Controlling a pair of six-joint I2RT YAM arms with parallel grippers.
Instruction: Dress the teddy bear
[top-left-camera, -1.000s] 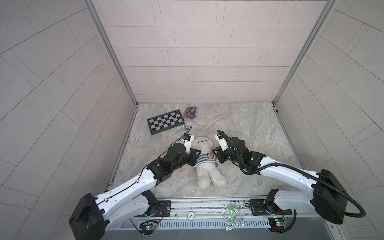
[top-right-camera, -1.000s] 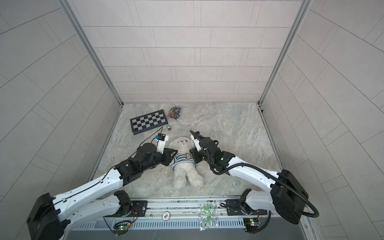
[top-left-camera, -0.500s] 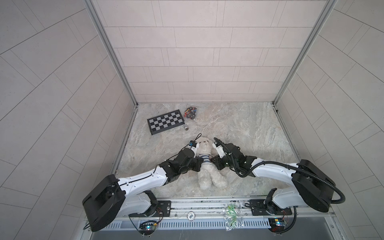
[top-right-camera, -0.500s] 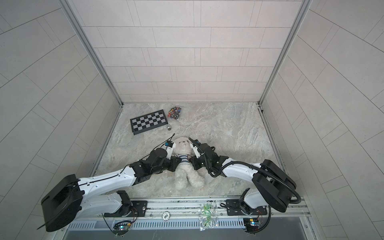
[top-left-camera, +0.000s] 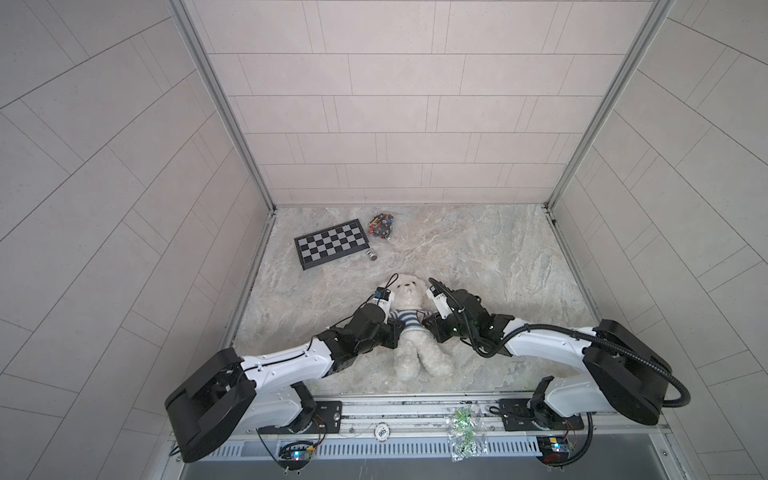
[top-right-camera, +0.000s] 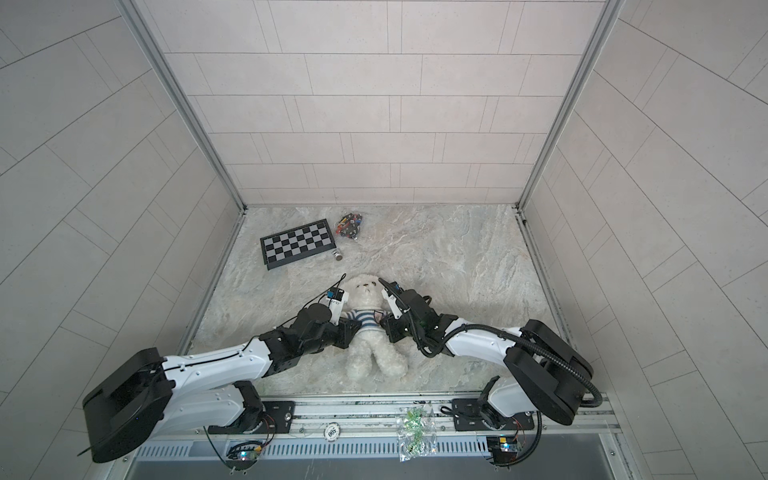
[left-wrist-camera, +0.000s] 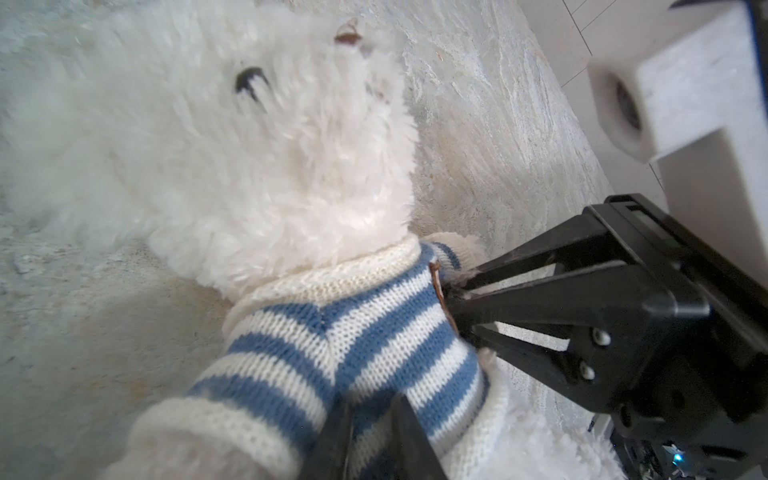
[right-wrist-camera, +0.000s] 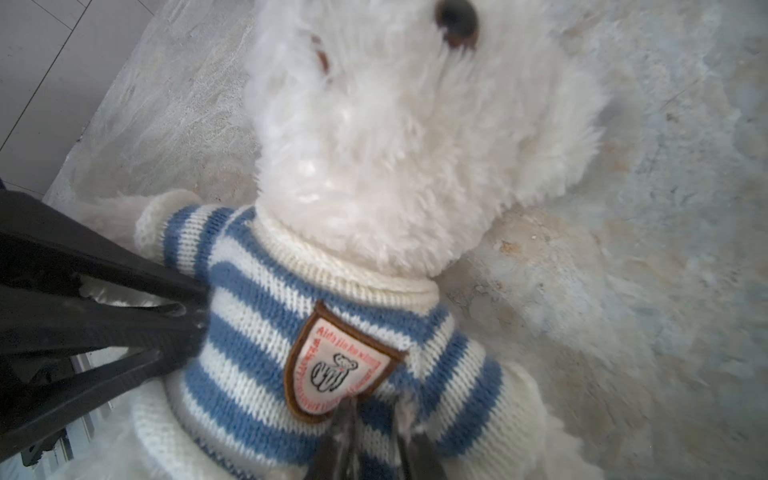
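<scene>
Fingers (left-wrist-camera: 409, 440) of the left gripper (left-wrist-camera: 372, 405) pinch the striped sweater (left-wrist-camera: 332, 332) low on the side of the teddy bear (top-left-camera: 413, 353). The right gripper (right-wrist-camera: 376, 409) fingers (right-wrist-camera: 338, 449) pinch the knit just below the chest badge (right-wrist-camera: 336, 370).

Position: bear on its back on the counter (top-left-camera: 478, 257), near middle, head toward the far wall, between both arms.

Status: collar sits at the neck and both paws poke out of the cuffs, so dressing looks nearly complete. Left to do, by my reading: tug hem down, let go.

Bear: fluffy white plush, dark eyes, brown nose, legs bare.
</scene>
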